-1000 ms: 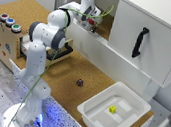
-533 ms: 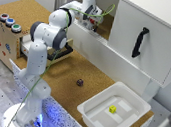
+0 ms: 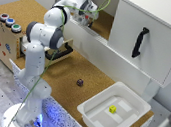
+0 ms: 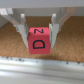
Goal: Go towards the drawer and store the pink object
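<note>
In the wrist view my gripper point(image 4: 38, 43) is shut on the pink object point(image 4: 39, 37), a pink cube with dark letters on its face, held between both fingers above a cork surface. In the exterior view the gripper point(image 3: 86, 20) hangs over the cork shelf beside the white cabinet, and the cube shows as a small block between its fingers there. The drawer point(image 3: 62, 52), with its black bar handle, stands pulled out of the light wooden box point(image 3: 2, 41) at the exterior view's left. It is well away from the gripper and partly hidden by my arm.
Coloured round buttons point(image 3: 10, 22) sit on top of the wooden box. A white cabinet door with a black handle point(image 3: 139, 42) is to the gripper's right. A dark maroon piece point(image 3: 79, 82) lies on the cork table. A white tray point(image 3: 93, 119) holds a yellow cube point(image 3: 112, 109).
The gripper has risen slightly and drifted towards the exterior view's left, with the pink object still in it. Nothing else has moved.
</note>
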Robot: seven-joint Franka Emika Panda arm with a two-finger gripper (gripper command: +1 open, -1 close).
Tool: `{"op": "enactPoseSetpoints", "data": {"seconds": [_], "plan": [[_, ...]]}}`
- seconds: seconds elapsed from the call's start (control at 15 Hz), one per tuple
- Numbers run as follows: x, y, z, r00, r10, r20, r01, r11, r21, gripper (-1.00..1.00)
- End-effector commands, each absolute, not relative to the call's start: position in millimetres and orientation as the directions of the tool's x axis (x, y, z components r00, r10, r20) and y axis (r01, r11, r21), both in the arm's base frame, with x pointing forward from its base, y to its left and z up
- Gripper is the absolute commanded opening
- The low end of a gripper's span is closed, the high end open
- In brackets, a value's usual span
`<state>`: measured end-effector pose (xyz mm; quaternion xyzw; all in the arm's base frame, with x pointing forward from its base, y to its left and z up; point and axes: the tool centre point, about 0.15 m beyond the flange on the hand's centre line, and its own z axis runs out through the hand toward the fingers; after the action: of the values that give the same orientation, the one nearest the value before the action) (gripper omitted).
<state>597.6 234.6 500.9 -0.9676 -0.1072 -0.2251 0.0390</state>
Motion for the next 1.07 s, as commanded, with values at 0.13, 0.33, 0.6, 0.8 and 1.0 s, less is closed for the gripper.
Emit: {"op": "enactPoseSetpoints", "data": {"seconds": [0.13, 0.33, 0.6, 0.8, 1.0], "plan": [[446, 261, 457, 0.895, 0.12, 0.43, 0.142, -0.99, -0.019, -1.0], [391, 267, 417, 0.942, 0.093, 0.322, 0.112, -0.993, -0.041, -1.0], [354, 271, 375, 0.972, 0.116, 0.205, 0.128, -0.991, -0.046, -1.0], [346, 269, 349, 0.98, 0.131, 0.147, 0.138, -0.989, -0.045, -1.0], [346, 269, 322, 0.982, 0.158, 0.103, 0.165, -0.984, -0.06, -1.0]]}}
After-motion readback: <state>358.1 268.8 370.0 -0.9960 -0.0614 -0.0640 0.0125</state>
